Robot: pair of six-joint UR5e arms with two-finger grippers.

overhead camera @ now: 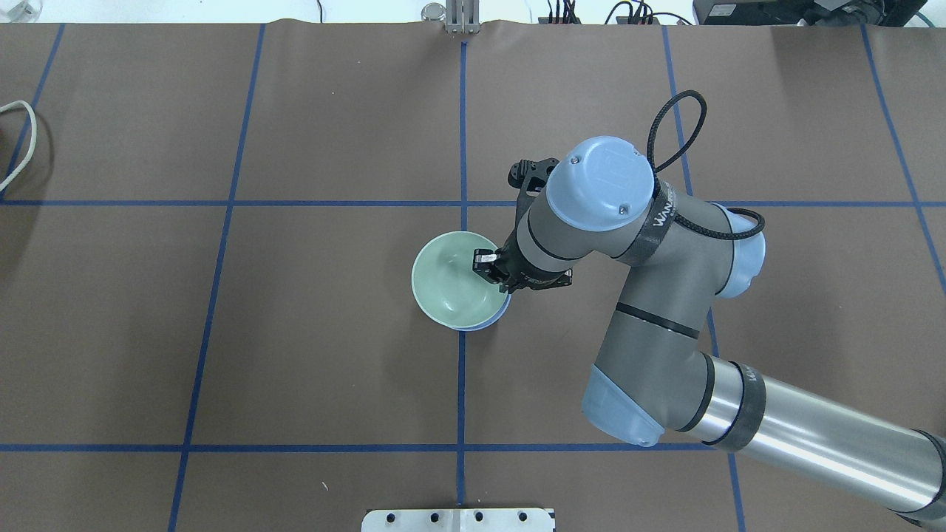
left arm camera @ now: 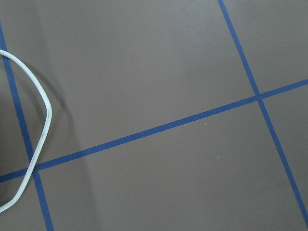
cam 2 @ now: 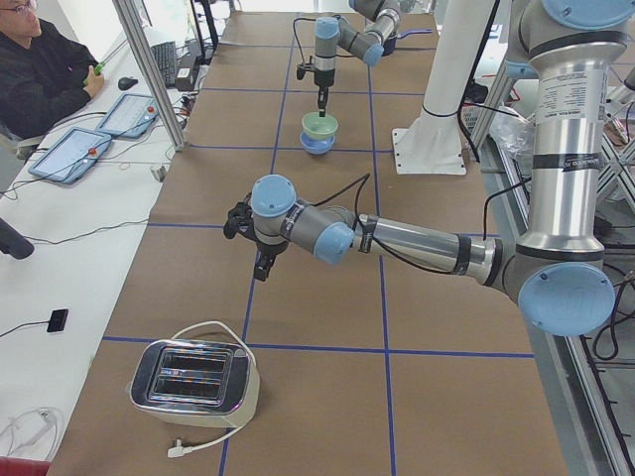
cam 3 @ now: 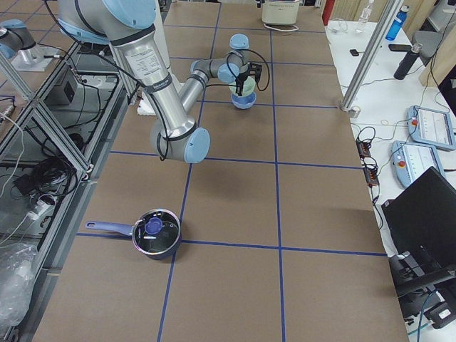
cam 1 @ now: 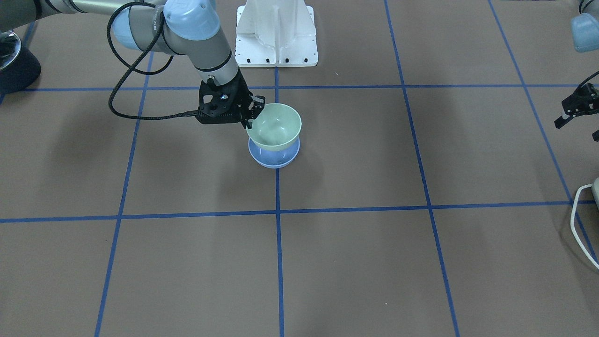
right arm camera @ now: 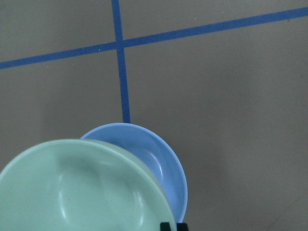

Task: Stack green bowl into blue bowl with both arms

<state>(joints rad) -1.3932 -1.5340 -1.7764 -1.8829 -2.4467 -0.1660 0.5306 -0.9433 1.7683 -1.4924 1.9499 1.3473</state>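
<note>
The pale green bowl (cam 1: 276,124) hangs upright just over the light blue bowl (cam 1: 273,160), which stands on the table on a blue tape line. My right gripper (cam 1: 250,117) is shut on the green bowl's rim on the side toward the lidded pot. From overhead the green bowl (overhead camera: 451,284) covers most of the blue bowl (overhead camera: 498,318). In the right wrist view the green bowl (right arm camera: 82,192) overlaps the blue bowl (right arm camera: 156,154). I cannot tell whether the bowls touch. My left gripper (cam 1: 578,130) hovers open and empty, far off at the table's left end.
The white pedestal (cam 1: 276,32) stands just behind the bowls. A toaster (cam 2: 193,382) and its white cable (left arm camera: 41,134) lie near the left gripper. A lidded pot (cam 3: 157,231) sits at the table's right end. An operator (cam 2: 40,59) sits beside the table.
</note>
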